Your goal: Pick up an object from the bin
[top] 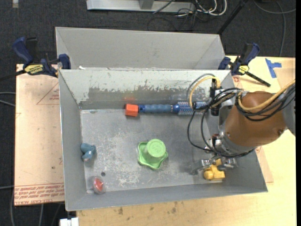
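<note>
Low in the grey bin's (141, 86) near right corner, end effector (214, 165) directly above a small yellow object (212, 174), its opening impossible to tell, well apart from a green flower-shaped cup (153, 153) mid-floor.

arm (254, 121) bent over — tool (212, 166) low

The bin (117, 135) is seen as scuffed, matt grey metal, the green cup (153, 153) as smooth, glossy plastic.
</note>
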Controlling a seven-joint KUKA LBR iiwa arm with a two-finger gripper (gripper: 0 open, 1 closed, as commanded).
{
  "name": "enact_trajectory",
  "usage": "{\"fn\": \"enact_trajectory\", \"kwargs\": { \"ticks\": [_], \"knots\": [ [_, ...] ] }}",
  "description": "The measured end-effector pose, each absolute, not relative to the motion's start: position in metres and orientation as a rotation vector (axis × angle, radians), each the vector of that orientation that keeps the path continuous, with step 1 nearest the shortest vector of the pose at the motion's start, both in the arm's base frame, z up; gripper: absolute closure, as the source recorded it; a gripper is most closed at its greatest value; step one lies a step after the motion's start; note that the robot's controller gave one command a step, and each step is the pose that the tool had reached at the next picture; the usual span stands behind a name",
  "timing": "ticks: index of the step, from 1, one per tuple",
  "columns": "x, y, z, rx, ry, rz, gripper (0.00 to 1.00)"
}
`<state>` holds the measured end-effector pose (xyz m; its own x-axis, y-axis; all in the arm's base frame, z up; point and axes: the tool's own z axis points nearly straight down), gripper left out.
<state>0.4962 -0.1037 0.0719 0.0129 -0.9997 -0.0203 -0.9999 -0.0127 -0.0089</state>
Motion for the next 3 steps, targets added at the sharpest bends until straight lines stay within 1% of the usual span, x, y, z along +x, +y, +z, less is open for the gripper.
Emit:
{"fn": "enact_trajectory", "kwargs": {
  "ticks": [1, 2, 3],
  "knots": [
    [0.496, -0.111, 0.073, -2.224, 2.204, -0.002, 1.00],
    [0.512, -0.129, 0.225, -2.227, 2.207, -0.010, 1.00],
    [0.530, -0.143, 0.150, -2.280, 2.161, 0.010, 1.00]
  ]
}}
